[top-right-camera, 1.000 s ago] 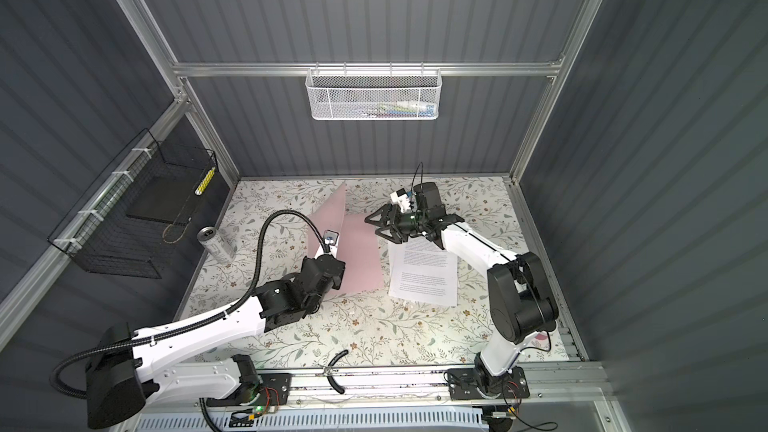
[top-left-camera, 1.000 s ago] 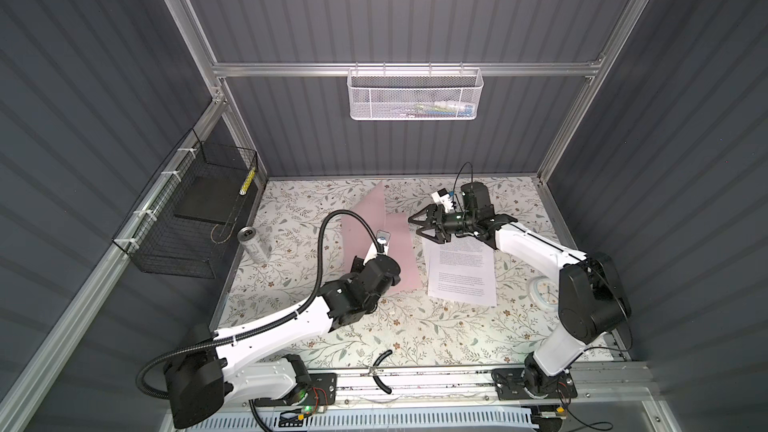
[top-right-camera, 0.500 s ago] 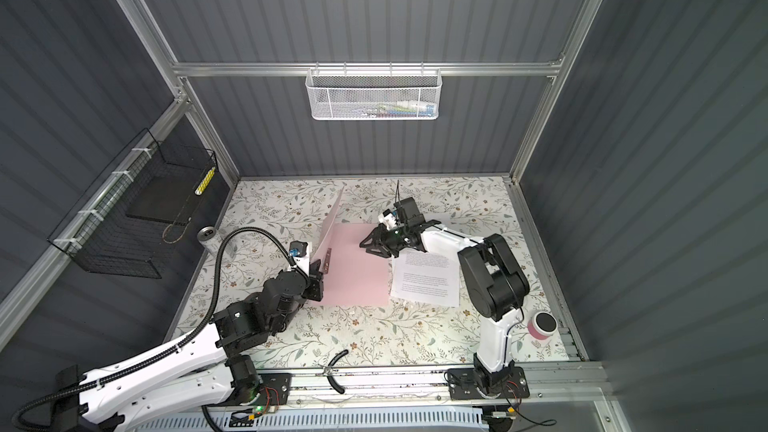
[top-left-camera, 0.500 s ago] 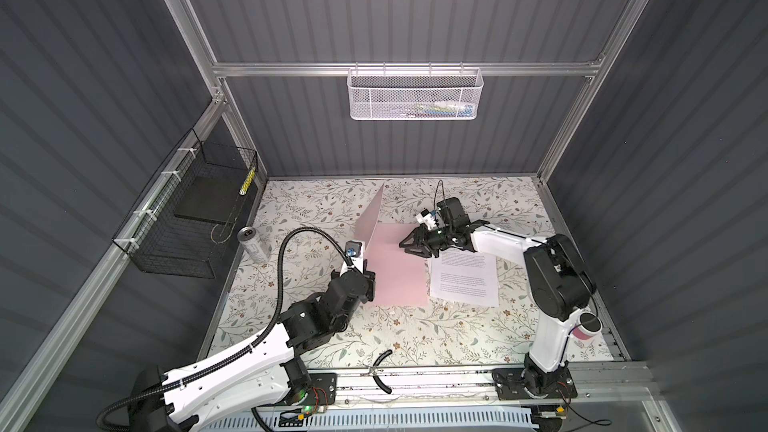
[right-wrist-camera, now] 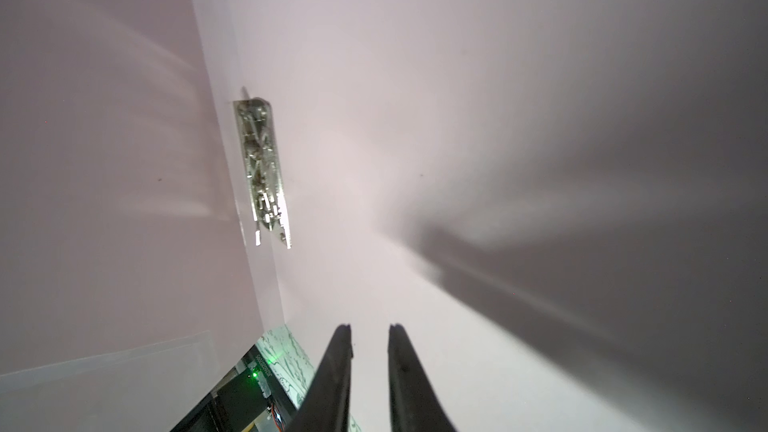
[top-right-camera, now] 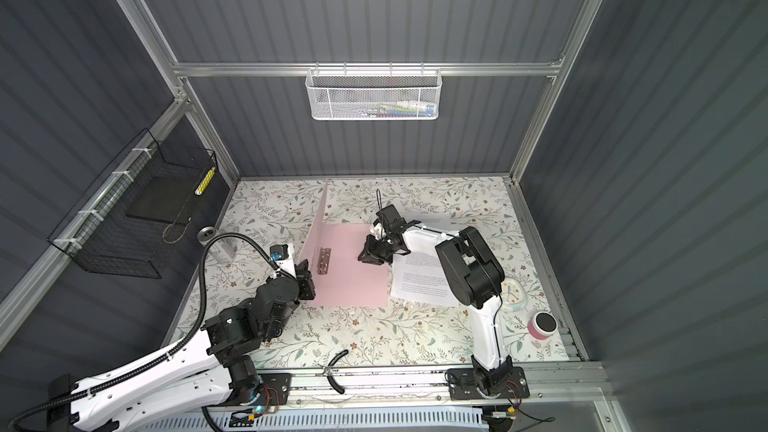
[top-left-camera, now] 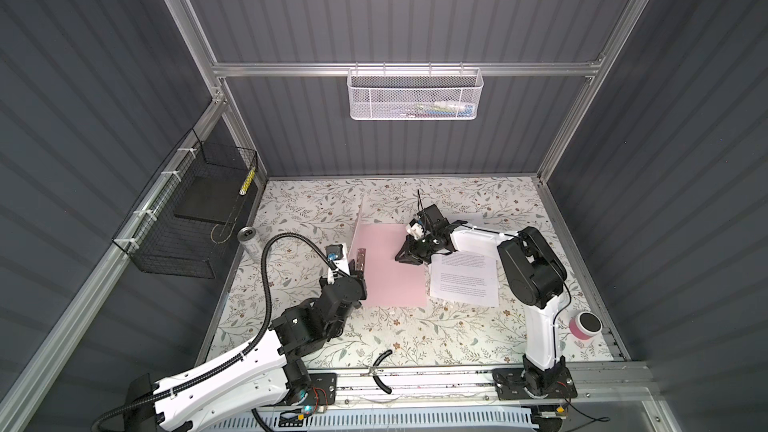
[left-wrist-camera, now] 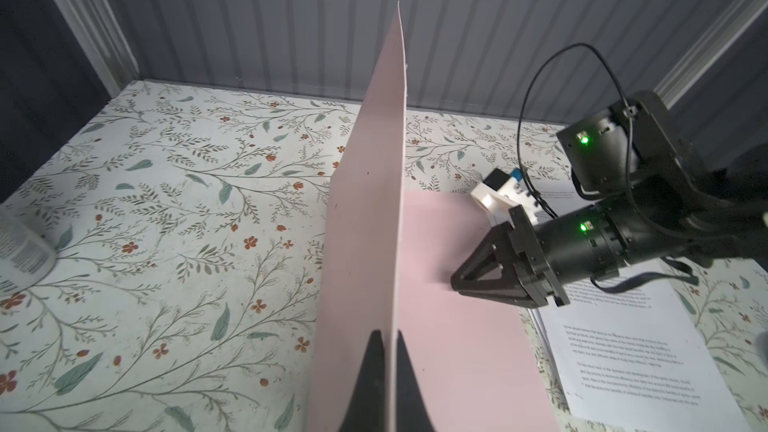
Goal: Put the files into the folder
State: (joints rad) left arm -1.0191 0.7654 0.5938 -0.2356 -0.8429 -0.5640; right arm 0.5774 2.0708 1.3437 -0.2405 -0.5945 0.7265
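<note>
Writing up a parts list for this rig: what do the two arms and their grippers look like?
The left arm and right arm have white shells with black joint housings. A black corrugated hose loops along the left one. A thin black cable arcs over the right wrist, which shows green lights. The left gripper and right gripper have black tapered fingers.

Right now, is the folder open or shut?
Open: one cover of the folder lies flat, the other stands nearly upright, pinched in the left gripper. The files lie beside it, not inside.
</note>
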